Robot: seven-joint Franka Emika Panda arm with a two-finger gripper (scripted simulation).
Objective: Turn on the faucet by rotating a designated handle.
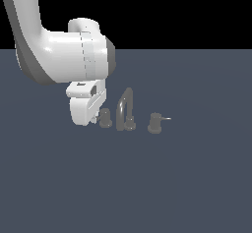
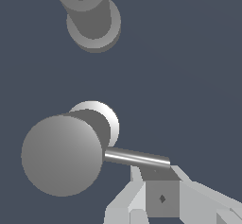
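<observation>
Here you have a flat slate-blue desk (image 1: 197,188) under a black backdrop, carrying one faucet (image 1: 125,110): one arched spout and two stubby grey knobs. The handle (image 1: 105,118), the slimmer knob at the exterior view's left, sits just beside the pincer (image 1: 93,120). You cannot tell whether the pincer's fingers (image 2: 163,197), close by the thin lever (image 2: 137,158), are apart or together.

White glossy arm (image 1: 59,50) w/ grey joint bands, dashed seam; gripper (image 2: 163,197): pale angular fingers, grey pad w/ diamond mark.
</observation>
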